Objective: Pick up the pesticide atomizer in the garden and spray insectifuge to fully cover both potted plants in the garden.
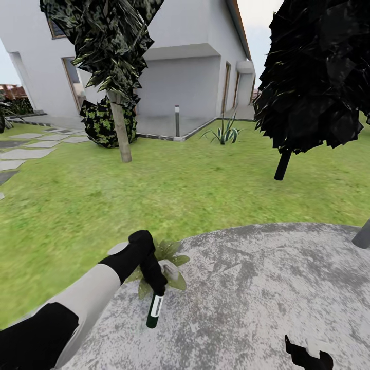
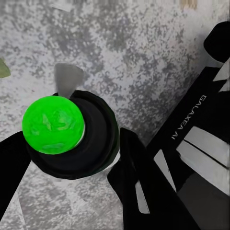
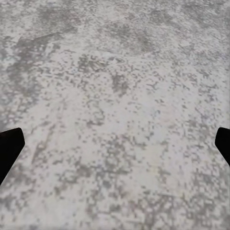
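1. Nearest, at about 5 o'clock low in the head view, the right gripper (image 1: 308, 354) idles over the round grey patio (image 1: 267, 288). Its wrist view shows fingertips (image 3: 9, 148) at either edge of the frame with bare paving between them, so it stands spread and empty, probably kept clear of the working arm.
2. At about 7 o'clock the left arm reaches forward, and the left gripper (image 1: 156, 288) pinches the pesticide atomizer (image 1: 154, 311). The bottle hangs below the fingers and above the paving, its lower end tipped slightly toward the camera.
3. From the left wrist, the bottle (image 2: 72, 134) is seen end-on as a dark round body with a bright green cap or end, dark fingers (image 2: 129, 177) pressed against its sides. Which end is the nozzle I cannot tell.
4. Just beyond the gripper, a potted plant (image 1: 169, 257) sits at the patio's edge, partly hidden by the wrist. Holding the atomizer this close suggests spraying here.
5. Farther, at 12 o'clock across the lawn (image 1: 169, 195), a grey bollard (image 1: 177, 121) stands before the house (image 1: 180, 77), with trees on either side.
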Tool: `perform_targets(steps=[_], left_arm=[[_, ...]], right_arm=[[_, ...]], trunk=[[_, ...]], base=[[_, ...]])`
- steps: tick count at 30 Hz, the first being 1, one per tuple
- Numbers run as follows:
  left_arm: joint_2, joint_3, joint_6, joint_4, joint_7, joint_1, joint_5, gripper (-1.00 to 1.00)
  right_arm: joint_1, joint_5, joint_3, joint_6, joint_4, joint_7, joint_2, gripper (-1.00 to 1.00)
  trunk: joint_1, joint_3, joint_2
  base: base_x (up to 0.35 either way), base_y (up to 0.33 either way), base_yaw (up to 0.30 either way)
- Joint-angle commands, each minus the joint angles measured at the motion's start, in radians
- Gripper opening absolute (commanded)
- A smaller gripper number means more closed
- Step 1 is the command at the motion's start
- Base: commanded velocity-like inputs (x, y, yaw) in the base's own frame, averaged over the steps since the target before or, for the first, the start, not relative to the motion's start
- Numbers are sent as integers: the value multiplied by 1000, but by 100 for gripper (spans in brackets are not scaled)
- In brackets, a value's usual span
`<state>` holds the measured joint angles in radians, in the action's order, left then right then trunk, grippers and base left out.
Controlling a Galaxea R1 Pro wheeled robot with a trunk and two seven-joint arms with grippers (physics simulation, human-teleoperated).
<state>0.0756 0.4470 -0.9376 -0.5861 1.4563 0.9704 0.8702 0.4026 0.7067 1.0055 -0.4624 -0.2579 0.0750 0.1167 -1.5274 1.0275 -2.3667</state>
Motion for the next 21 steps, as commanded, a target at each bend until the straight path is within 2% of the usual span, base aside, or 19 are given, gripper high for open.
perform_targets(steps=[1, 5, 10, 16, 21], left_arm=[[2, -5, -8, 0, 9, -11, 13, -100], [-6, -2, -2, 12, 8, -29, 13, -100], [2, -5, -5, 1, -17, -62, 13, -100], [7, -7, -14, -97, -26, -56, 13, -100], [1, -6, -20, -109, -28, -58, 13, -100]], right_arm=[[1, 2, 8, -4, 0, 8, 0, 100], [2, 2, 8, -4, 0, 8, 0, 100], [1, 2, 8, -4, 0, 8, 0, 100], [1, 2, 8, -4, 0, 8, 0, 100], [1, 2, 10, -4, -2, 6, 8, 100]], trunk=[[0, 1, 0], [0, 1, 0], [0, 1, 0], [0, 1, 0], [0, 1, 0]], base=[[0, 0, 0], [0, 0, 0], [0, 0, 0], [0, 0, 0], [0, 0, 0]])
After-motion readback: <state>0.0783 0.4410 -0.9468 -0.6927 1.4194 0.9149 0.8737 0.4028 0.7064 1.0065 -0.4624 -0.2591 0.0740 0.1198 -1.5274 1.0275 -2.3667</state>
